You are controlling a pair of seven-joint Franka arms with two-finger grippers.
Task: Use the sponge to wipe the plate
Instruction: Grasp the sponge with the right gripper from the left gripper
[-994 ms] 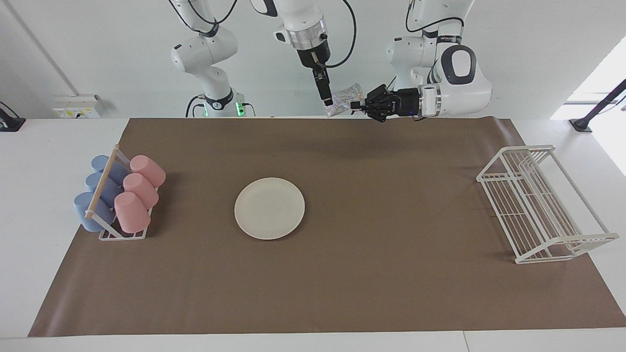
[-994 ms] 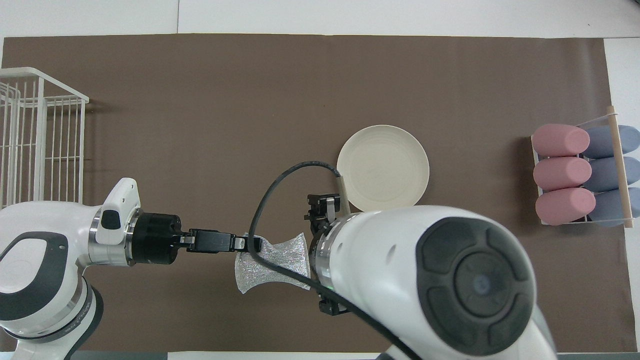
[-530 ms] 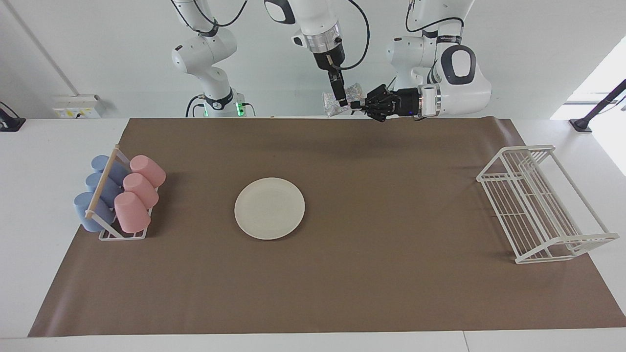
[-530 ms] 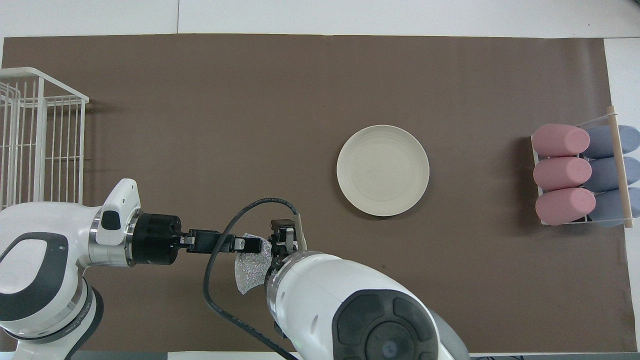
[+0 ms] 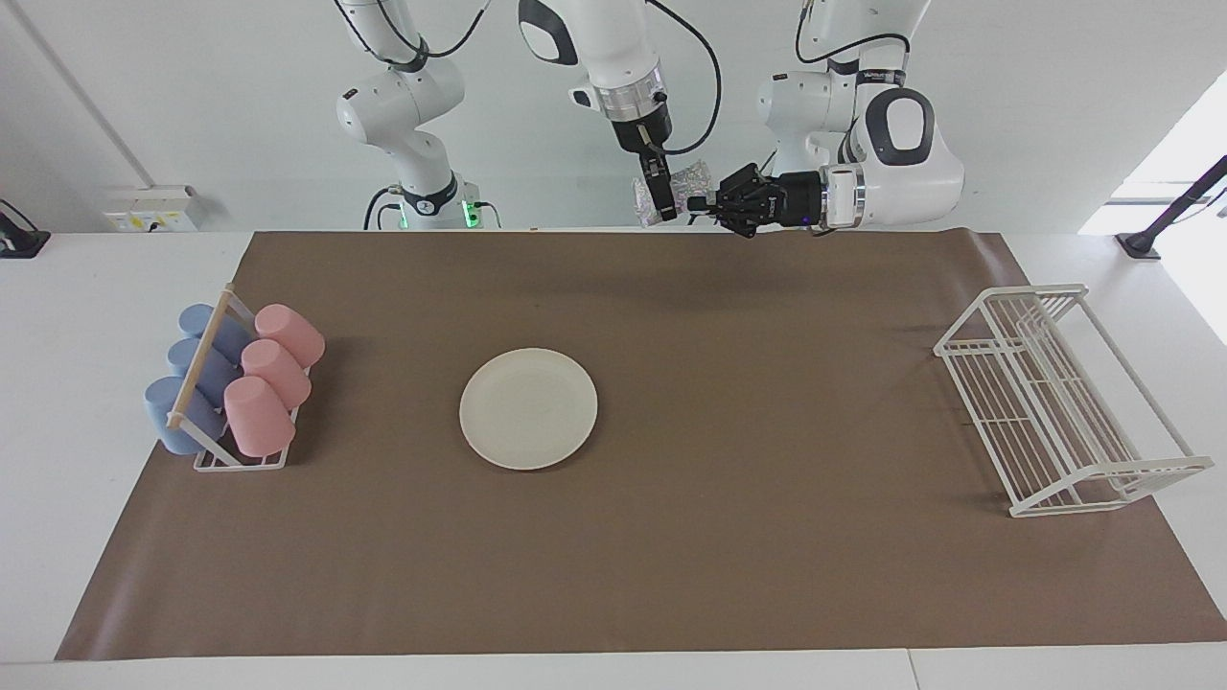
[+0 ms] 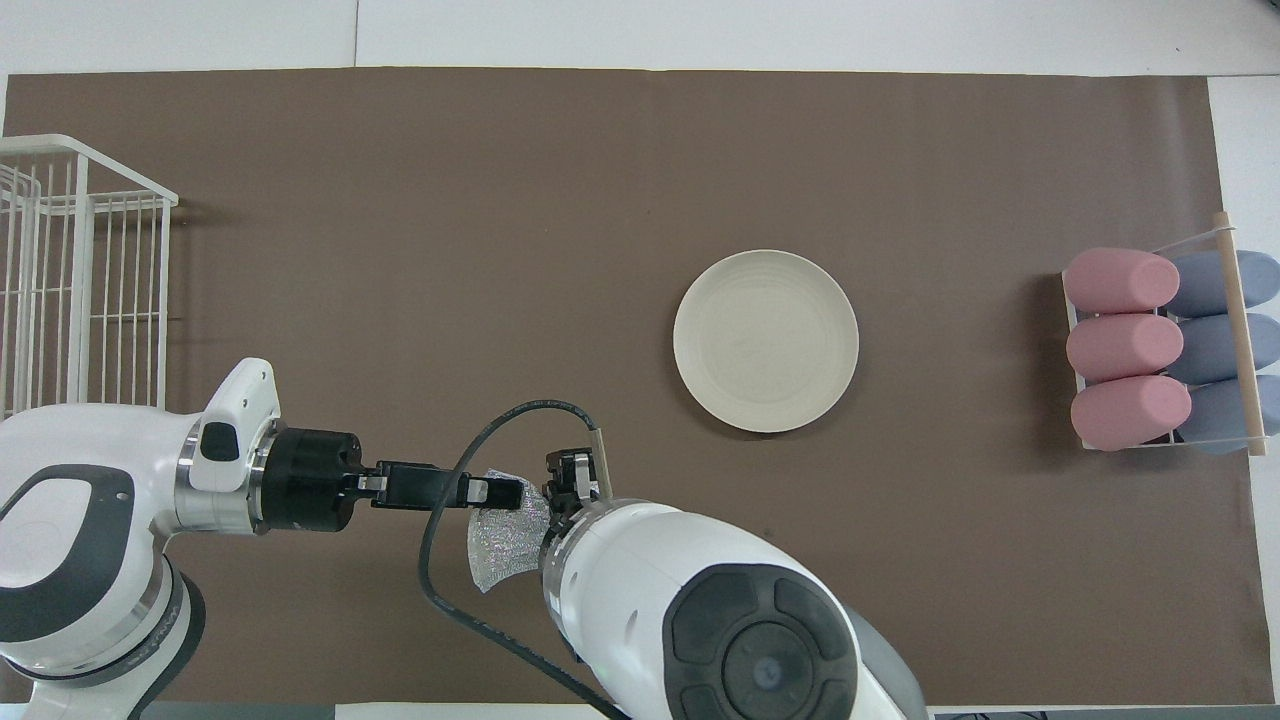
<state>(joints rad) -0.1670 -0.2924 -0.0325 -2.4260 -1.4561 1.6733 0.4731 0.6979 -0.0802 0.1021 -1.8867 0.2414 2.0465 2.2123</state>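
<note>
The cream-white plate (image 5: 528,408) lies flat on the brown mat near the middle of the table; it also shows in the overhead view (image 6: 766,340). The silvery speckled sponge (image 5: 684,182) hangs in the air over the mat's edge nearest the robots and shows in the overhead view (image 6: 503,545). My left gripper (image 5: 701,203) points sideways and is shut on the sponge; it also shows in the overhead view (image 6: 512,492). My right gripper (image 5: 660,209) points down against the sponge's other end. From above, my right arm hides most of that gripper.
A rack of pink and blue cups (image 5: 230,383) stands at the right arm's end of the mat (image 6: 1160,350). A white wire dish rack (image 5: 1064,402) stands at the left arm's end (image 6: 70,270).
My right gripper has moved in from beside the sponge's end onto the sponge, close to my left gripper. The left arm and the plate have stayed where they were.
</note>
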